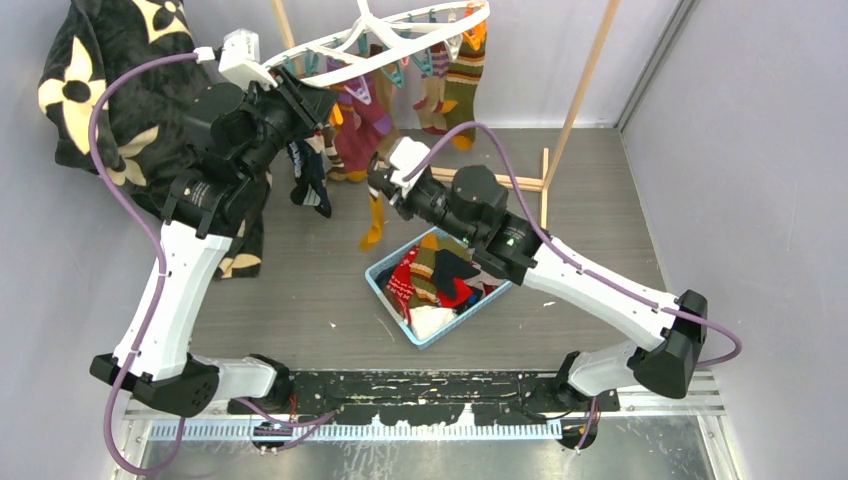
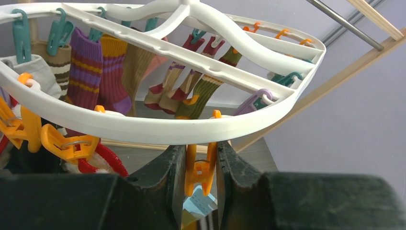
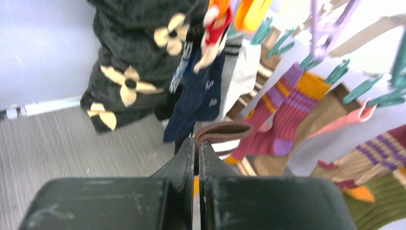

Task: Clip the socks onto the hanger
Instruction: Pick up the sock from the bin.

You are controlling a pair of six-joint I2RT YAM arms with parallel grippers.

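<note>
Left claw [image 1: 300, 95] is up at the near-left rim of the white oval hanger [image 1: 400, 35]. In the left wrist view, left claw [image 2: 201, 153] is narrow, its fingers [image 2: 165, 167] pressed on both sides of an orange clip [image 2: 200, 170] dangling from the hanger rim [image 2: 143, 127].

Right claw [image 1: 378, 185] sits below the hanger, just above the far corner of the basket. It is clamped tight on a brown-cuffed sock [image 1: 372, 225] whose mustard foot hangs down. In the right wrist view, right claw [image 3: 197, 146] pinches the brown cuff [image 3: 222, 132], which loops above the fingertips.

Hung socks [image 2: 86, 72] are already on the hanger's teal clips [image 2: 60, 31]: purple-maroon striped, mustard, tan and olive. Navy, white and red ones hang nearer the blanket.

The light blue basket [image 1: 385, 285] stands on the grey bench [image 1: 300, 290] between the arms, with loose socks [image 1: 440, 280] piled inside in red, navy, olive and white. The black flowered blanket [image 1: 100, 80] hangs at far left. The wooden rack pole [image 1: 585, 85] is at far right.
</note>
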